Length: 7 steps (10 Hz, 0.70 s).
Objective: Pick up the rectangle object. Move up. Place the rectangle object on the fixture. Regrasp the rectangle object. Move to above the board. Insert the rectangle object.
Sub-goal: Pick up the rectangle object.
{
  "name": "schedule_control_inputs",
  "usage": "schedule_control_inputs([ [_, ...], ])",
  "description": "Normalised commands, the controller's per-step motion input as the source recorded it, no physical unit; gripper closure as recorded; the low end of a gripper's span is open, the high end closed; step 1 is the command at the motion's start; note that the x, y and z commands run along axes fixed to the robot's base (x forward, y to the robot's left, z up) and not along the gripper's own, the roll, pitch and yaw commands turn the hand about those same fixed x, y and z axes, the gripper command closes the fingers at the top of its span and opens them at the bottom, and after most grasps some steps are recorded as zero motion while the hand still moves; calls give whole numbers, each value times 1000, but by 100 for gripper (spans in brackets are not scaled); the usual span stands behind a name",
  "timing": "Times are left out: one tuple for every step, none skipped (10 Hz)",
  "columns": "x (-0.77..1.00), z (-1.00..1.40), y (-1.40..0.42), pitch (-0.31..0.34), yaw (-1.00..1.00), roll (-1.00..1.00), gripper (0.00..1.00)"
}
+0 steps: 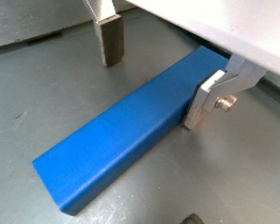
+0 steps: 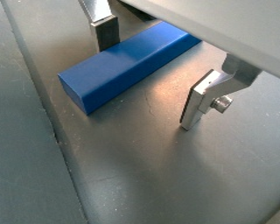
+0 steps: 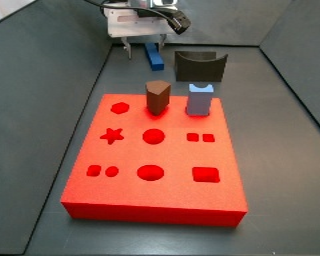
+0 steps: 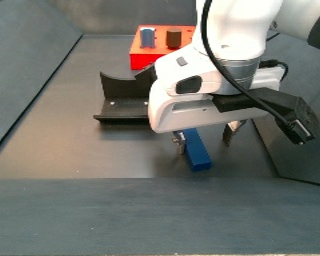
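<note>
One gripper (image 1: 154,83) open, straddling rectangle object (image 1: 125,131) flat on grey floor (image 1: 38,96).

rectangle object (image 1: 119,136): long blue bar, flat on floor under gripper (image 1: 154,79) | fixture (image 3: 199,67): dark, upright, right | board (image 3: 160,160): red, near

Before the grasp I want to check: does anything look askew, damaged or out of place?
Nothing stands out. The rectangle object lies flat on the floor, intact, between the open gripper fingers, not yet clamped.
</note>
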Motion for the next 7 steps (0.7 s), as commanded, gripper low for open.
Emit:
schedule_control_inputs([
  [0,0,0,0,0,0,100],
  [0,0,0,0,0,0,100],
  [0,0,0,0,0,0,100],
  [0,0,0,0,0,0,100],
  [0,0,0,0,0,0,100],
  [0,0,0,0,0,0,100],
  [0,0,0,0,0,0,100],
])
